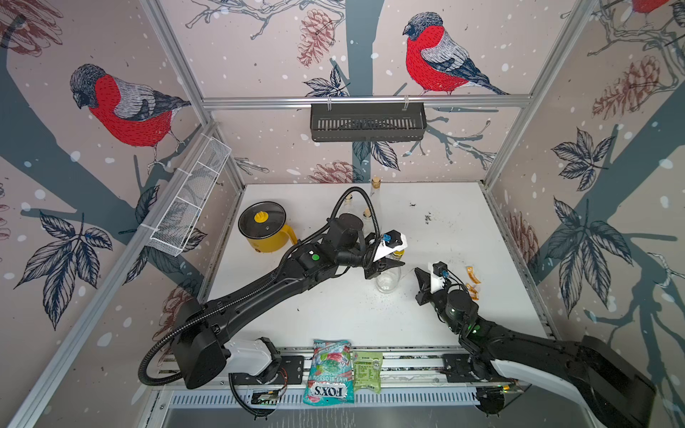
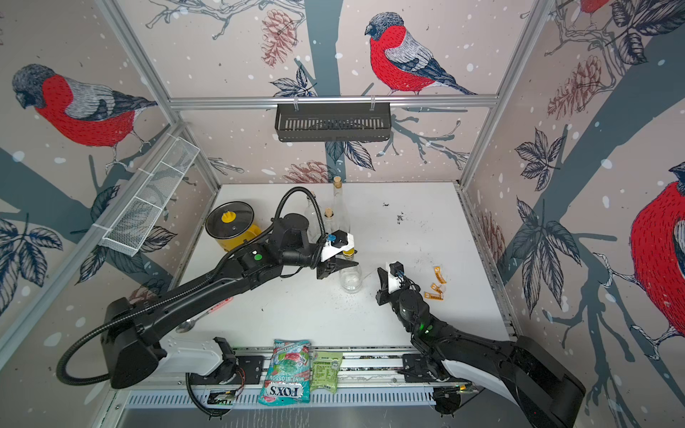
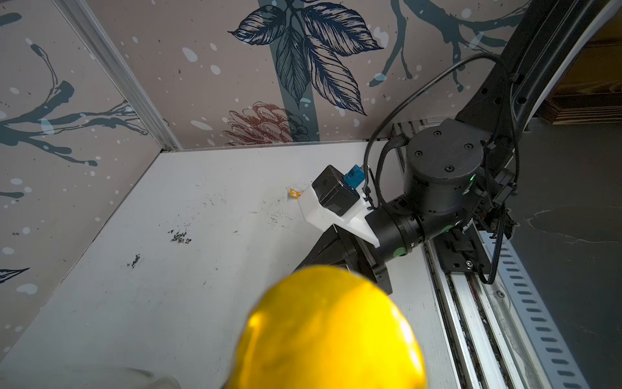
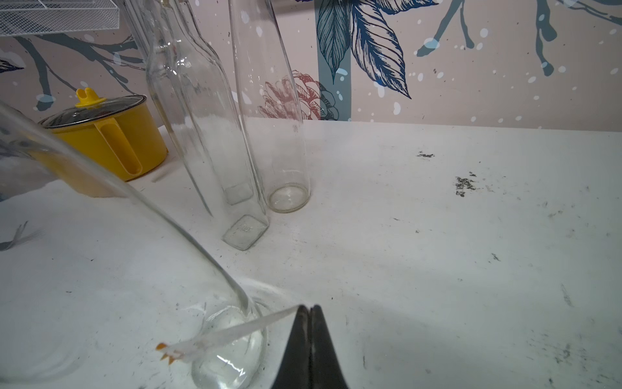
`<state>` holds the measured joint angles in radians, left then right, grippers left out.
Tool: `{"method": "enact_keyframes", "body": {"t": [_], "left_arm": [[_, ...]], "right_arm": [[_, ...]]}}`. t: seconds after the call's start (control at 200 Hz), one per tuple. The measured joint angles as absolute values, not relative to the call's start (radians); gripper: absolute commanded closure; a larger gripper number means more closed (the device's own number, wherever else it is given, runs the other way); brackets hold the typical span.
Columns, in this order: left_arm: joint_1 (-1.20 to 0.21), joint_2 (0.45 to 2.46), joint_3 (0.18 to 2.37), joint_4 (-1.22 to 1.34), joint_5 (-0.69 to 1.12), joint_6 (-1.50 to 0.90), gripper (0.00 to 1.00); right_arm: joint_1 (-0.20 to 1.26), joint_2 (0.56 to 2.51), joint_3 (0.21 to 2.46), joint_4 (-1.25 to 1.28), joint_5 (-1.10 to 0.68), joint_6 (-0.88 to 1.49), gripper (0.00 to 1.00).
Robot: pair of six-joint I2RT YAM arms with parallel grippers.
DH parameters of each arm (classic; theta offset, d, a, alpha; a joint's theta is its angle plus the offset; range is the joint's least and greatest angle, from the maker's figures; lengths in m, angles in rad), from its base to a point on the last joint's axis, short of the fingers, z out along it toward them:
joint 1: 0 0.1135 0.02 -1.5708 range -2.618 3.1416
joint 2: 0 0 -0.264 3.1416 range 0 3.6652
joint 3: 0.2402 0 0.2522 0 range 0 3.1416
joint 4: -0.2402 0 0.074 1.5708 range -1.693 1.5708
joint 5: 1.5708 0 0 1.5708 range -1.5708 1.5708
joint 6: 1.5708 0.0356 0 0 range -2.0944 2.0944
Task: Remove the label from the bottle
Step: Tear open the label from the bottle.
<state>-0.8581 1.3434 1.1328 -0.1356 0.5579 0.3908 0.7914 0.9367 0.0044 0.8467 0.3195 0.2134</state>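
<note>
Clear glass bottle with a yellow cap, base down on the white table, to the right of the yellow pot in both top views and a little nearer the front edge than the pot. See-through down to the base, only glass and glints showing inside. Neck clamped just under that cap by the left gripper, fingers drawn in close around it, reaching in from the pot's side. On the far side of the bottle from the pot, the right gripper, jaws pressed fully together on one end of a thin pale label strip. Strip stretched from the jaw tips across the bottle's lower body, orange at the end away from the jaws; hard to tell whether any of it is stuck to the glass. Farther from the pot again, small orange label scraps lying on the table. Right of the pot and toward the back wall, three more clear bottles, among them a tall corked one, a square-based one and a round-based one, all transparent throughout. Pot closed under a dark glass lid with a yellow knob, contents hidden. High behind the pot, a black slotted basket on the back rail, its inside too dark to read. Left of the pot, a white mesh basket on the side wall. Toward the front from the pot, a candy bag and a green packet on the rail.
</note>
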Motion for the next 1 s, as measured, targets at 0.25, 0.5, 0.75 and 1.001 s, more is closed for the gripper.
{"method": "enact_keyframes", "body": {"t": [0.25,0.5,0.75,1.001], "left_arm": [[-0.858,1.342,1.133,-0.14,0.572,0.392,1.0],[-0.857,1.34,1.132,-0.142,0.575,0.392,1.0],[-0.857,1.339,1.132,-0.148,0.6,0.392,1.0],[-0.857,1.334,1.132,-0.159,0.609,0.391,1.0]], "right_arm": [[0.79,0.936,0.004,0.847,0.317,0.213,1.0],[0.785,0.936,0.004,0.847,0.311,0.214,1.0],[0.78,0.936,0.004,0.848,0.316,0.214,1.0],[0.776,0.936,0.004,0.855,0.316,0.215,1.0]]}}
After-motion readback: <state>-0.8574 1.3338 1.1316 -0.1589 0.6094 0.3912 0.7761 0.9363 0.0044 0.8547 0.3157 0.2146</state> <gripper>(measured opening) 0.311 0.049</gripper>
